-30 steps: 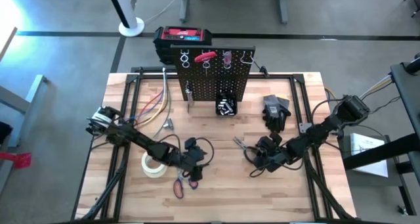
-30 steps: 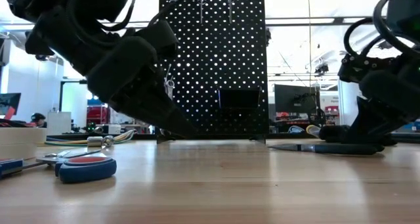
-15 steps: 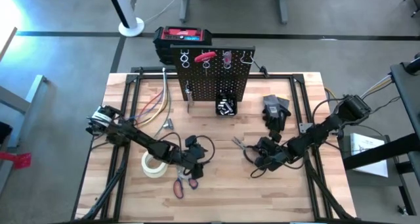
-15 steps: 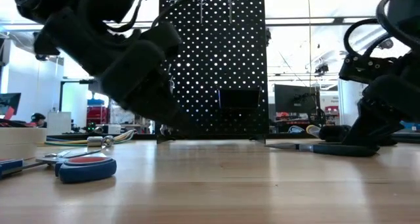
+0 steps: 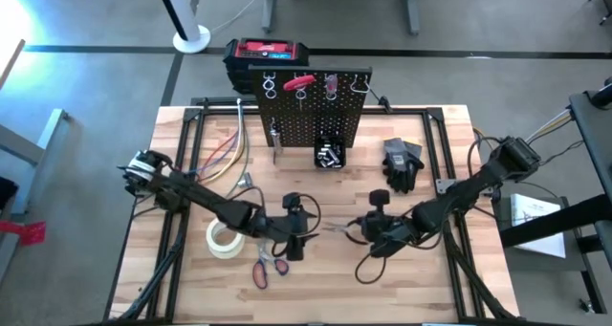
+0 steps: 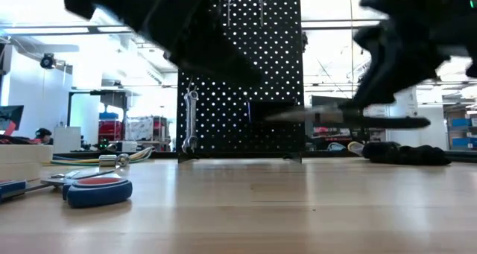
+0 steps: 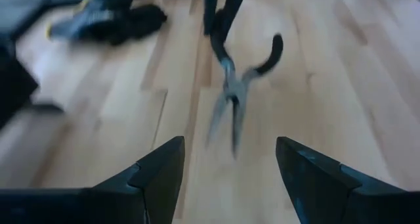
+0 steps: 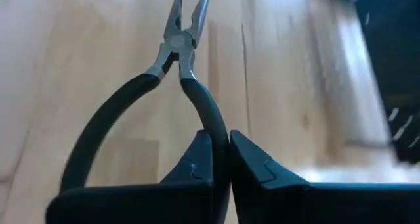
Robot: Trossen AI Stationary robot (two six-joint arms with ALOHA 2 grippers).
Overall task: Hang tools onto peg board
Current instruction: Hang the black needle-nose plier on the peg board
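above the wooden counter (image 5: 191, 278) the right claw (image 8: 220, 159) pinches one pliers (image 8: 172, 60) handle; they could swing and slip. the left claw (image 7: 226, 168) gapes empty.

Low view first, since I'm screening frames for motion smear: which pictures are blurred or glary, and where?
Low view: both arms smear dark across the top, the pliers streak, and bright room lights glare behind the peg board. Left wrist view: the pliers and table are soft. Right wrist view: the right gripper and handle are sharp, the far corner smears. High view: crisp.
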